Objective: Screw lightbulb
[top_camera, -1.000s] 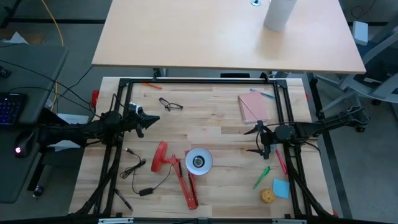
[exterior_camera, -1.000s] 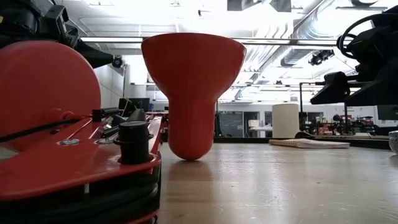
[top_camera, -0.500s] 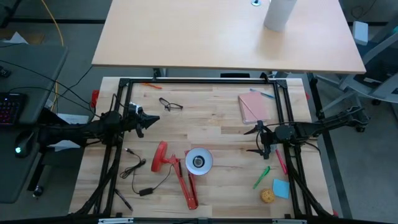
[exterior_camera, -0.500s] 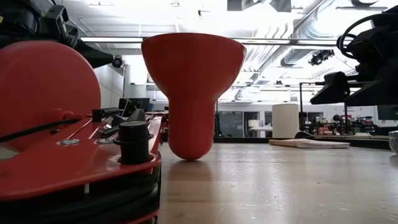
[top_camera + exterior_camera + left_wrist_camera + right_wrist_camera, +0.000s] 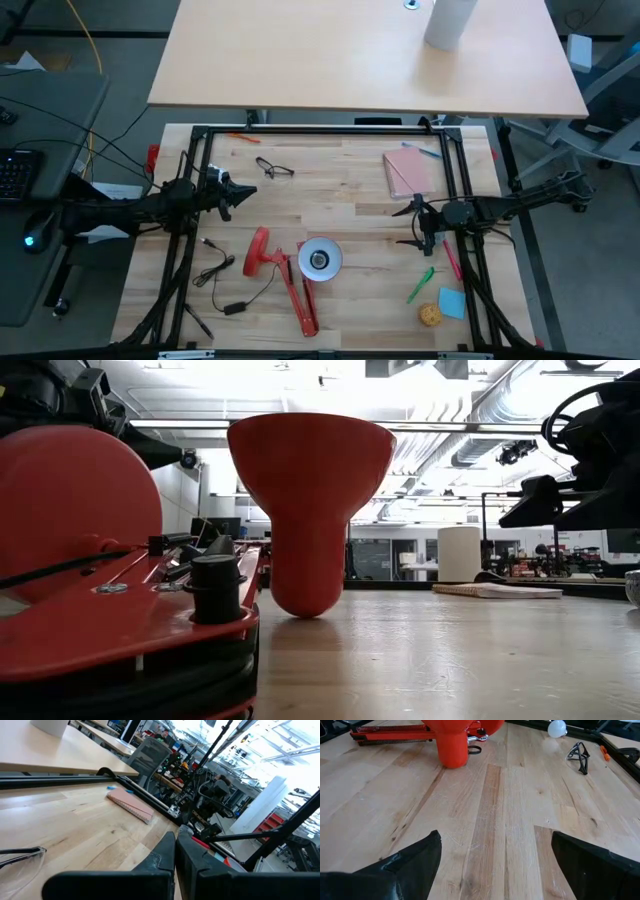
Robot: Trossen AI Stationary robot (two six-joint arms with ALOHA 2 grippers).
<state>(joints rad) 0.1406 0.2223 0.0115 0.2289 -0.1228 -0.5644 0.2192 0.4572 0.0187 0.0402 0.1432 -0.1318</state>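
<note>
The red lamp lies on the table: its round base [image 5: 258, 252], its red arm [image 5: 301, 300], and its shade [image 5: 319, 260], mouth up and white inside, resting on its narrow end [image 5: 308, 600]. The small white lightbulb [image 5: 557, 727] lies on the table beyond the glasses, close to my left arm. My left gripper [image 5: 237, 192] is shut and empty, above the table left of the lamp. My right gripper [image 5: 414, 226] is open and empty, right of the shade, with its fingers [image 5: 410, 865] wide apart above bare wood.
Glasses [image 5: 274, 169] lie at the far left-centre and a pink notebook [image 5: 410, 172] at the far right. A green pen [image 5: 420, 284], a blue note [image 5: 451, 302] and a round lump [image 5: 430, 315] lie near right. The lamp's black cable [image 5: 228, 290] trails near left.
</note>
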